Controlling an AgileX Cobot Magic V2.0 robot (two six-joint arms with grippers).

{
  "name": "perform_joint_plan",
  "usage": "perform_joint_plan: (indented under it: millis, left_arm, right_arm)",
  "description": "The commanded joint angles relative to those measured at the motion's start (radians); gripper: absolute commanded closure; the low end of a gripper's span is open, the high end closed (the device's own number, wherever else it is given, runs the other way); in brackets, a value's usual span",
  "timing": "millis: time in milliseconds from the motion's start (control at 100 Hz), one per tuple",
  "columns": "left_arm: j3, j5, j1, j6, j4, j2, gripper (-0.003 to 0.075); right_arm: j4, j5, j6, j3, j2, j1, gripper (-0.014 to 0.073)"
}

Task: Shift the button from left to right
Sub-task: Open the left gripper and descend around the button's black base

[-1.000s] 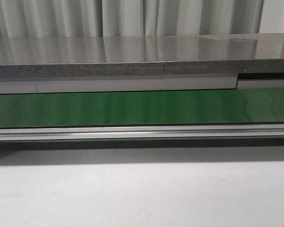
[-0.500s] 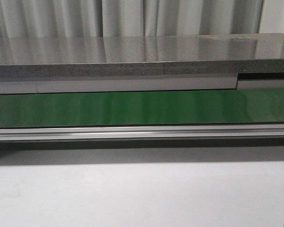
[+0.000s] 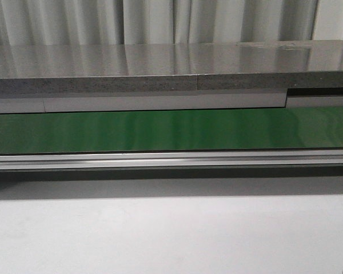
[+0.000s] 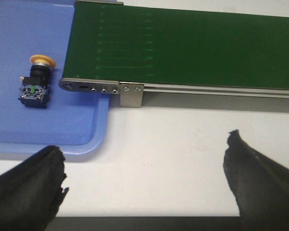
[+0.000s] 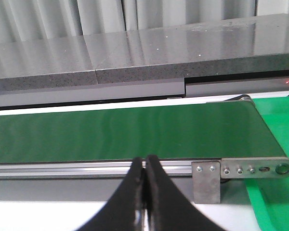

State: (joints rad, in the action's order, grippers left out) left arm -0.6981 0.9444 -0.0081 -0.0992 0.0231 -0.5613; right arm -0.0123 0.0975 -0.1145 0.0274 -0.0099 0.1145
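A green conveyor belt [image 3: 171, 130] runs left to right across the white table [image 3: 171, 234]. At its left end, a blue tray [image 4: 9, 130] holds the button [image 4: 35, 82], lying on its side. The left gripper [image 4: 144, 178] hovers nearby, jaws spread wide; it should centre over the button's dark body before descending. The right gripper [image 5: 145, 192] has jaws pressed together, empty.

Even, diffuse overhead light, moderately bright. Soft glare streaks on the grey counter [image 3: 171, 60] and a faint sheen on the belt [image 3: 171, 130]. Dark shadow band under the belt rail on the white table [image 3: 171, 234]. All views slightly soft; wrist tool edges blurred.
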Motion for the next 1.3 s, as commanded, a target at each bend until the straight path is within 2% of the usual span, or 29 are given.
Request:
perform_joint_plan:
  millis: [0, 290, 600, 770, 1060, 1290]
  left_arm:
    - [-0.069, -0.033, -0.005, -0.049, -0.066, -0.069, 0.0082]
    - [-0.238, -0.029, 0.017, -0.090, -0.206, -0.327, 0.0082]
    - [-0.386, -0.069, 0.240, -0.061, -0.215, -0.626, 0.0082]
    - [-0.450, -0.117, 0.321, -0.056, -0.204, -0.794, 0.0082]
    - [-0.551, -0.123, 0.337, -0.052, -0.206, -1.071, 0.0082]
    - [-0.578, -0.127, 0.337, -0.045, -0.208, -1.171, 0.0082]
  right_arm:
    - [0.012, -0.080, 0.004, -0.014, -0.021, -0.002, 0.0662]
    - [0.012, -0.080, 0.004, -0.014, -0.021, -0.002, 0.0662]
    - [0.012, -0.080, 0.004, -0.014, -0.021, -0.002, 0.0662]
    - [0.012, -0.080, 0.004, -0.014, -0.021, -0.002, 0.0662]
    - [0.012, -0.080, 0.004, -0.014, -0.021, -0.002, 0.0662]
    - [0.012, -0.080, 0.004, -0.014, -0.021, -0.002, 0.0662]
